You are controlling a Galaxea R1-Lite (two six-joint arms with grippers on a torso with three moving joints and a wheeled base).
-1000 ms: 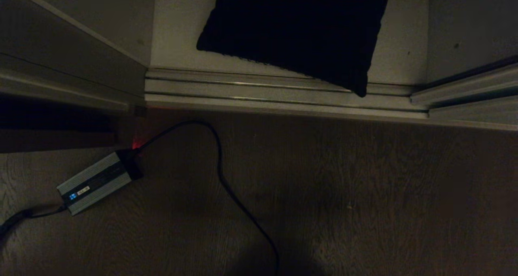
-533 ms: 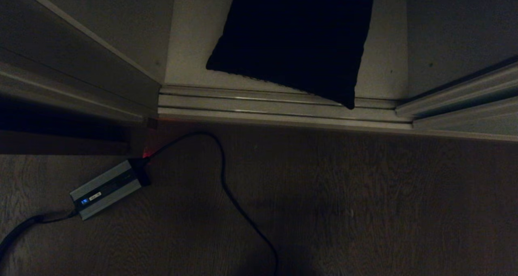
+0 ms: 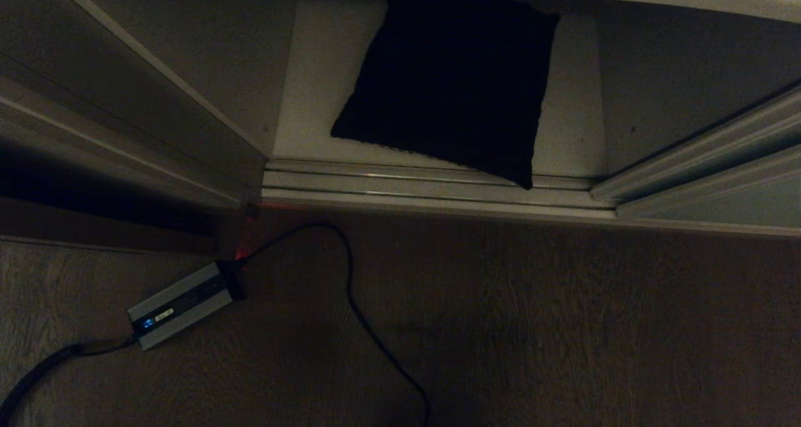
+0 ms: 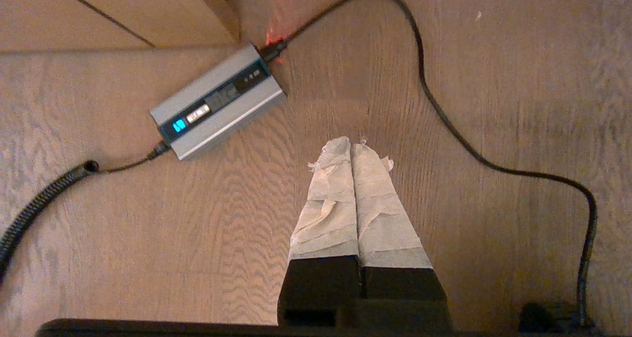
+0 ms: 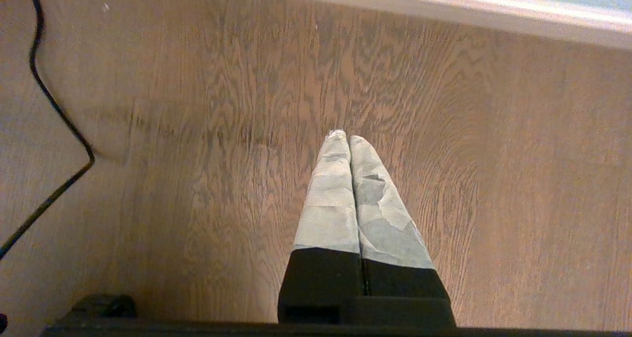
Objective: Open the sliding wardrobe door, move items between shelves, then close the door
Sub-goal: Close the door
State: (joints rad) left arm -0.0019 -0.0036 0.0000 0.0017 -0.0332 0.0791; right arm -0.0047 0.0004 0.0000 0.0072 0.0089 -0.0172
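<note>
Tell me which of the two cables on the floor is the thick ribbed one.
The cable leaving the silver box at its blue-lit end; the other cable, from the opposite end, is thin and smooth.

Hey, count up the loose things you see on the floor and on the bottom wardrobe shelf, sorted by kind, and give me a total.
Dark rectangular cushion on the shelf: 1
Small silver metal box on the floor: 1
Black cables on the floor: 2
Total: 4
</note>
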